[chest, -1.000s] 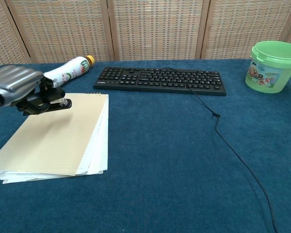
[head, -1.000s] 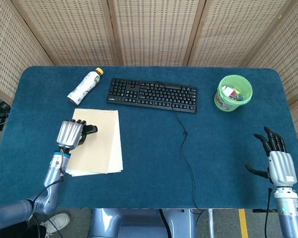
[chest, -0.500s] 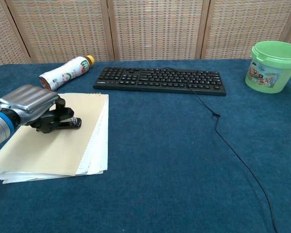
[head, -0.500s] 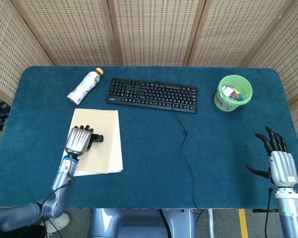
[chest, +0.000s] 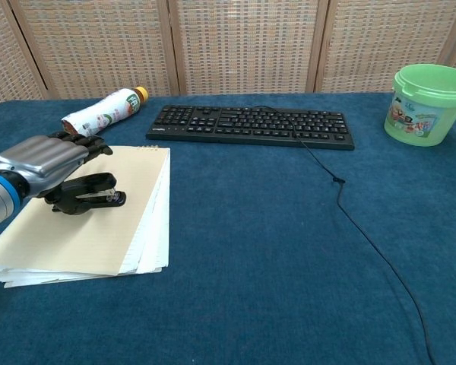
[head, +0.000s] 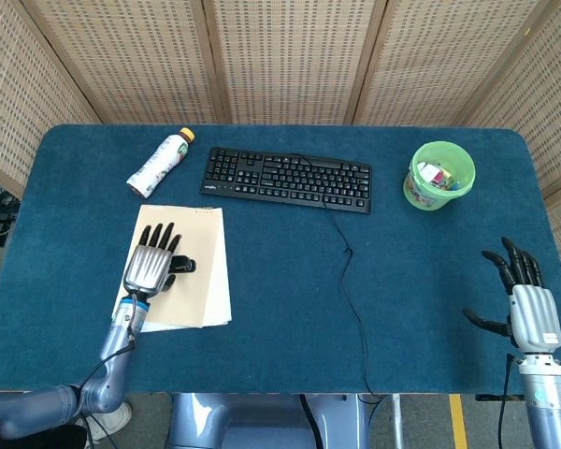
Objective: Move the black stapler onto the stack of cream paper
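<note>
The left hand's fingers (chest: 91, 144) are spread and stretched forward, pinching nothing; the left hand (head: 151, 265) hovers low over the paper (head: 201, 281), with the stapler (chest: 87, 192) lying on the sheet just under and beside the palm, its nose poking out toward the keyboard (head: 287, 178) side. In the head view the stapler (head: 180, 267) shows only as a dark tip at the right edge of the hand, so I cannot tell whether the thumb or palm touches it; in the chest view a dark part of the hand sits very close over the stapler's back end. That closeness is the risk: if the hand lifts or pulls back while a finger or the thumb catches the stapler, it could drag it across the top sheet, tip it, or push it off the stack onto the cloth. A sideways sweep could also ruffle or shift the loose sheets, whose lower edges already fan out unevenly. A straight rise, clear of the stapler, looks the safest exit. The right hand (head: 521, 301) hovers far off at the table's right edge, fingers apart and holding nothing, well away from bottle (head: 158, 162), cable (head: 351, 281) and bucket (head: 439, 175).
</note>
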You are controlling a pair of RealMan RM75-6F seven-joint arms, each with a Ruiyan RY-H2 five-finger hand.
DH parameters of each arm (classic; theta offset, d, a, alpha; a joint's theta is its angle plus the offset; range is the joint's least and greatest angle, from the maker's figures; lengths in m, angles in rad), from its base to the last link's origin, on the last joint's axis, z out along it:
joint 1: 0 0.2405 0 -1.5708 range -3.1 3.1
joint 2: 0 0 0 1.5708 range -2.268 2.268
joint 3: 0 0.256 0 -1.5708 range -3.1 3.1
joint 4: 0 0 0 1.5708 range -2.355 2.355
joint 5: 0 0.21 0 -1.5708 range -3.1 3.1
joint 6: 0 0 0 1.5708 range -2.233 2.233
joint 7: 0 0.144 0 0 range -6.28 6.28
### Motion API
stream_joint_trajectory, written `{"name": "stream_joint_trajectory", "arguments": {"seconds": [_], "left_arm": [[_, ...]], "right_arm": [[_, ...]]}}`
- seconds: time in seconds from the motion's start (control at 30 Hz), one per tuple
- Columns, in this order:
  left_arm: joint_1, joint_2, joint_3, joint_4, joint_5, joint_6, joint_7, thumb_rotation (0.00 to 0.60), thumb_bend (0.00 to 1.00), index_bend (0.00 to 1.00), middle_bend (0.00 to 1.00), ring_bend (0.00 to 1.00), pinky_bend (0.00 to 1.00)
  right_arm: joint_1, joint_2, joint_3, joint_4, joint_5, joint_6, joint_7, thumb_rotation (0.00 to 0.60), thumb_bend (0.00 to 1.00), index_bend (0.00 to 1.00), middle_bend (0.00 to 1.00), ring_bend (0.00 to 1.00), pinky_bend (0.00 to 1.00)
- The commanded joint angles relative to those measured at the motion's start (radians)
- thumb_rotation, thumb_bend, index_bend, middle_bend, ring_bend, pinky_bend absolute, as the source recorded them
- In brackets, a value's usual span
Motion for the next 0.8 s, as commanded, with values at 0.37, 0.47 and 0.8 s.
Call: {"name": "stream_joint_trajectory", "arguments": {"seconds": [0.37,0.47,0.8], "left_arm": [[0.142,0.113,0.019,-0.183,0.278,0.312,-0.258,0.6,0.31,0.1,0.0,0.0,0.0],[0.201,0.149,0.056,-0.204,0.327,0.389,-0.274,0.6,0.31,0.1,0.0,0.0,0.0],[0.357,0.237,0.143,-0.221,0.427,0.54,-0.344,0.6,0.31,0.08,0.0,0.0,0.0]], "right_arm": [[0.001,0.0,-0.003,0.008,0.004,-0.007,-0.042,0.6,0.15,0.2,0.0,0.0,0.0],[0.006,-0.001,-0.014,0.015,0.012,-0.031,-0.082,0.6,0.15,0.19,0.0,0.0,0.0],[0.021,-0.003,-0.035,-0.011,0.044,-0.084,-0.227,0.6,0.15,0.16,0.0,0.0,0.0]]}}
